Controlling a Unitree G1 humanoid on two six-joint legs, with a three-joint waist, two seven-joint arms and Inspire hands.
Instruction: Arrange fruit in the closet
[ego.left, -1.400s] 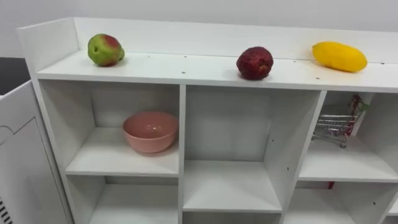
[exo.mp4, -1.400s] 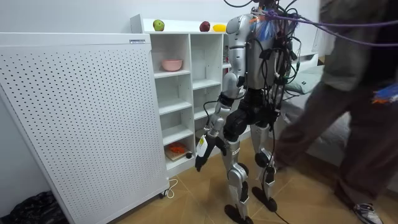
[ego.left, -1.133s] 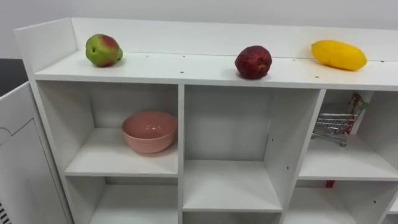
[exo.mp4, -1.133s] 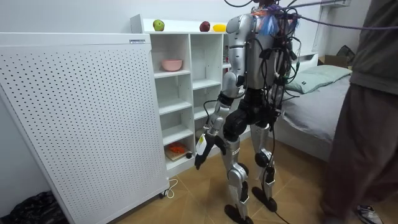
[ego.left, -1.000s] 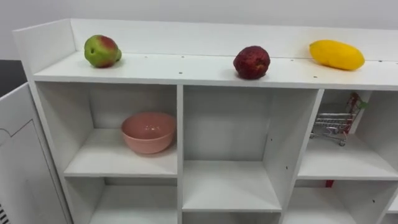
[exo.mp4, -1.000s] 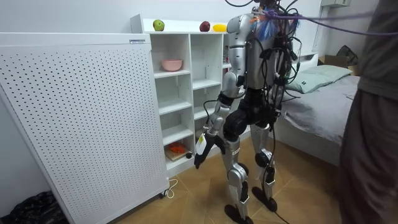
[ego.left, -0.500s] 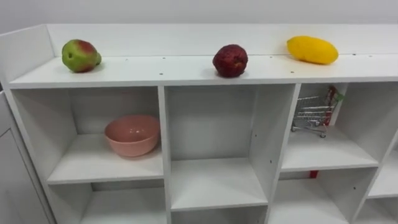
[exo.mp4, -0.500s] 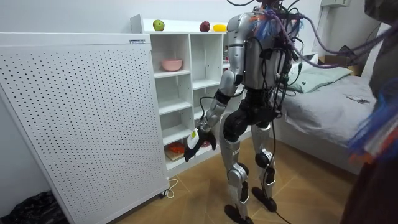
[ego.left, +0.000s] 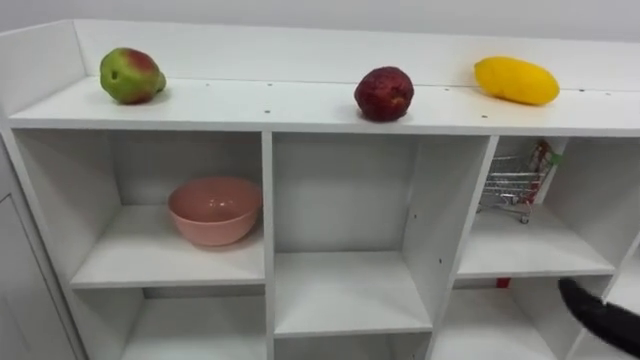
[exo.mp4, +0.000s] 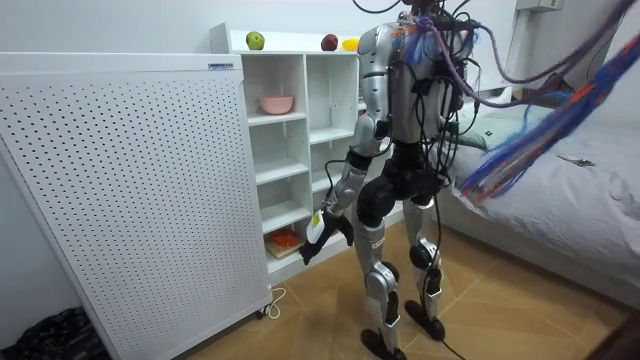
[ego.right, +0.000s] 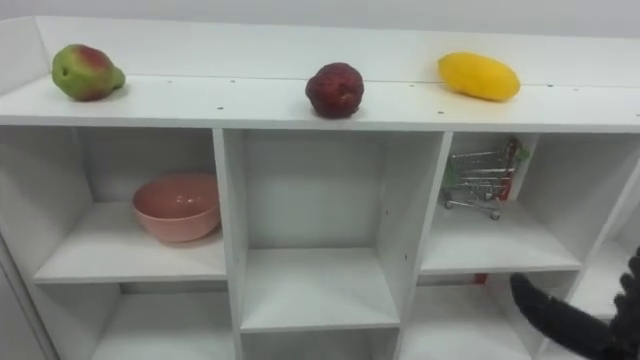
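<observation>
Three fruits lie on top of the white closet (ego.left: 300, 108): a green-red one (ego.left: 130, 75) at the left, a dark red one (ego.left: 384, 94) in the middle and a yellow one (ego.left: 515, 79) at the right. A pink bowl (ego.left: 214, 210) sits in the upper left compartment. My right hand (ego.left: 600, 315) comes in at the lower right, dark fingers straight, holding nothing, level with the lower right compartment. In the room view I stand before the closet with my left hand (exo.mp4: 316, 232) held low and forward toward the lower shelves.
A small wire shopping cart (ego.left: 515, 185) stands in the upper right compartment. The middle compartments hold nothing. A large white perforated door panel (exo.mp4: 130, 190) stands at the room view's left, a bed (exo.mp4: 560, 170) at its right. Something orange (exo.mp4: 285, 240) lies on a low shelf.
The head camera has swung right and shifted. My right hand has come into view at the lower right. My right arm has lifted forward toward the shelves. The person has left the room view.
</observation>
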